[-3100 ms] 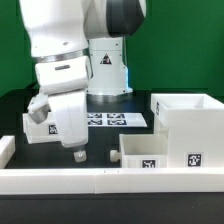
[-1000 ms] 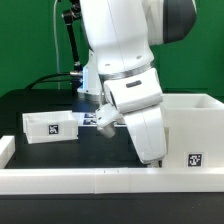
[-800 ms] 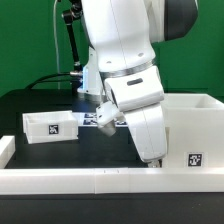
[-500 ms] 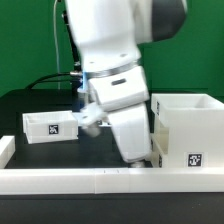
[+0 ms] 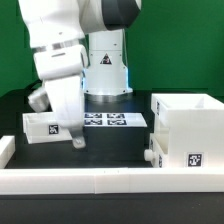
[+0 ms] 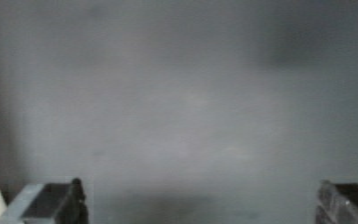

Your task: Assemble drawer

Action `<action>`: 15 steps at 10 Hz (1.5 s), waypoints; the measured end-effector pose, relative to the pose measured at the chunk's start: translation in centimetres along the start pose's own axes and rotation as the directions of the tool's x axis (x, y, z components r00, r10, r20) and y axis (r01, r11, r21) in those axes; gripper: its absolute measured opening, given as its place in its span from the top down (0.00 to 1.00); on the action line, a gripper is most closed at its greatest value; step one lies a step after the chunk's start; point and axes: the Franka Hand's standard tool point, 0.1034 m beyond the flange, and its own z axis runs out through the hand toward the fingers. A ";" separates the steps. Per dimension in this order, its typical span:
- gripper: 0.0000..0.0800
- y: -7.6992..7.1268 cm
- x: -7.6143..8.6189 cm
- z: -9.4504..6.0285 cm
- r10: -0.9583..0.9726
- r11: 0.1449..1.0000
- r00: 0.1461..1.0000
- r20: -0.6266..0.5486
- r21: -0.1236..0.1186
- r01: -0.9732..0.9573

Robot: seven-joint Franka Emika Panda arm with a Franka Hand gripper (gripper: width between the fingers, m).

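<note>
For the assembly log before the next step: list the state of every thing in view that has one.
gripper: open, holding nothing.
loose drawer box: upright on the table, open side up, outside the drawer housing.
drawer housing: upright, at the exterior view's right.
small white part: pokes out at the housing's lower side; what it is cannot be told.
marker board: flat on the table.

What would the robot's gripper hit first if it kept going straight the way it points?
Probably the bare black table: the gripper points down, and the wrist view shows only tabletop between its open jaws. The small white box seems beside that line, though depth is unclear.
</note>
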 end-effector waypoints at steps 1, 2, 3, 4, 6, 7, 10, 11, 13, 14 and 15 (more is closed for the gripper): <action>0.19 -1.3 -0.7 -0.5 0.024 0.999 0.999 0.021 -0.040 -0.023; 0.19 -2.5 -0.9 -0.6 0.036 0.999 0.999 0.029 -0.038 -0.034; 0.19 -2.7 -0.9 -0.4 0.052 0.998 0.998 0.025 -0.031 -0.051; 0.19 -2.6 -1.0 -0.4 0.081 0.996 0.996 0.025 -0.034 -0.080; 0.19 -2.7 -1.0 -0.3 0.117 0.993 0.993 0.023 -0.034 -0.116; 0.19 -2.7 -1.0 -0.3 0.184 0.982 0.983 0.021 -0.035 -0.183; 0.19 -3.5 -2.2 -1.2 0.428 0.901 0.904 0.018 -0.088 -0.425; 0.19 -4.4 -2.4 -1.6 0.518 0.852 0.855 0.014 -0.093 -0.514; 0.19 -5.1 -2.4 -2.3 0.631 0.772 0.776 0.008 -0.104 -0.627; 0.19 -5.1 -2.4 -2.1 0.687 0.723 0.727 0.000 -0.102 -0.683; 0.19 -5.1 -2.4 -2.1 0.726 0.683 0.687 -0.006 -0.101 -0.723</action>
